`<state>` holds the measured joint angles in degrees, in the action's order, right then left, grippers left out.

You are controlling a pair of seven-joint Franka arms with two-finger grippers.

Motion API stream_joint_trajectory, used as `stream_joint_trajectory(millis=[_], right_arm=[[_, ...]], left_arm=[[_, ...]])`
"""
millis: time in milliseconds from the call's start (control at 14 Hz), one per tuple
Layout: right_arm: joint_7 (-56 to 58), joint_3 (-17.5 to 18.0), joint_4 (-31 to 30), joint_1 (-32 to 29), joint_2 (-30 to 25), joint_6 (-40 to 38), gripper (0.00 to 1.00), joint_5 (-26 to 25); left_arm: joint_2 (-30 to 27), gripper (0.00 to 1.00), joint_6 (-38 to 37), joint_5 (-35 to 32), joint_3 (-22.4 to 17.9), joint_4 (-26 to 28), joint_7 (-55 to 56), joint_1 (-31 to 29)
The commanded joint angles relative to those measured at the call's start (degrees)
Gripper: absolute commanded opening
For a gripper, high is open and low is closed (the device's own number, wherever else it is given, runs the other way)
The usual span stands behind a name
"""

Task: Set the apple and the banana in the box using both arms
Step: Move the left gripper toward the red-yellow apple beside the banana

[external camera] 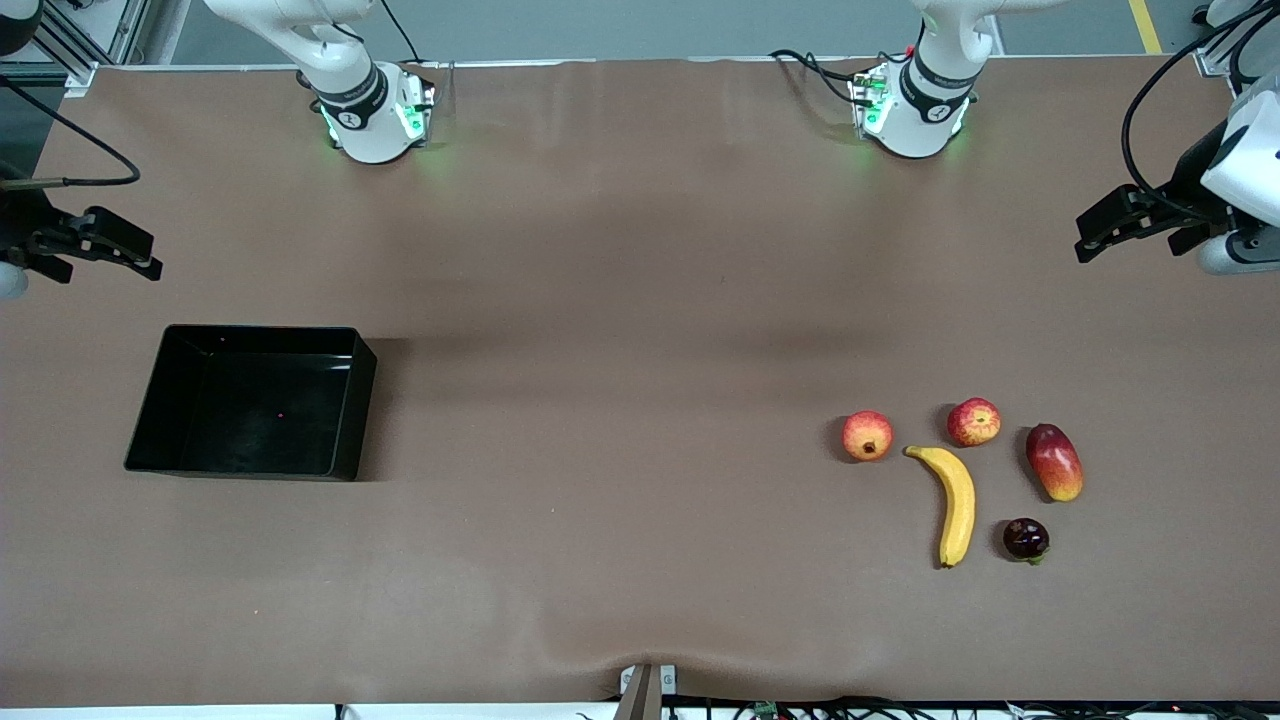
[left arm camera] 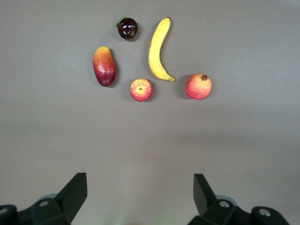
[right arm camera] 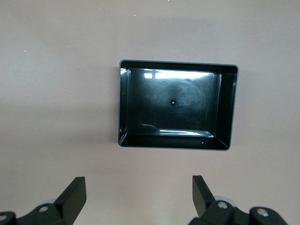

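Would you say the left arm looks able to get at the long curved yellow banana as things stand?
Probably yes. The long curved yellow banana lies uncovered at the left arm's end of the table, apart from the neighbouring fruits. The left tool hangs open above that end, with nothing between them.

Robotics lab: two bench-mounted arms, cabling, brown table.
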<state>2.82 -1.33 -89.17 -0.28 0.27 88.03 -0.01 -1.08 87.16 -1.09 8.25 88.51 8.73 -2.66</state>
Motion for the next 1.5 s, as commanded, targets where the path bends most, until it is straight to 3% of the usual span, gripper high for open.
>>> stream_joint_trajectory(millis=[0, 717, 1003, 1218, 1433], right_arm=[[-1.0, 0.3, -0.3, 0.1, -0.4, -0.5, 1.00, -0.8], [-3.1, 0.3, -0.5, 2.0, -0.4, -0.1, 1.00, -0.8], [-3.5, 0.3, -0.5, 2.1, -0.4, -0.1, 1.00, -0.7], [-3.5, 0.3, -0.5, 1.9, -0.4, -0.1, 1.00, -0.7], [-3.5, 0.3, -0.5, 2.0, -0.4, -0.1, 1.00, -0.7]], left_arm=[[0.5, 1.00, -0.1, 1.2, 0.1, -1.2, -0.6, 0.1], [6.7, 1.00, 2.5, 0.4, 0.0, 0.2, -0.1, -0.2], [7.0, 1.00, 13.9, 0.2, -0.2, 11.0, -0.1, -0.4], [7.1, 1.00, 27.2, 0.1, -0.2, 21.1, -0.2, -2.9], [10.0, 1.00, 38.0, 0.1, -0.2, 26.9, -0.2, -3.1]])
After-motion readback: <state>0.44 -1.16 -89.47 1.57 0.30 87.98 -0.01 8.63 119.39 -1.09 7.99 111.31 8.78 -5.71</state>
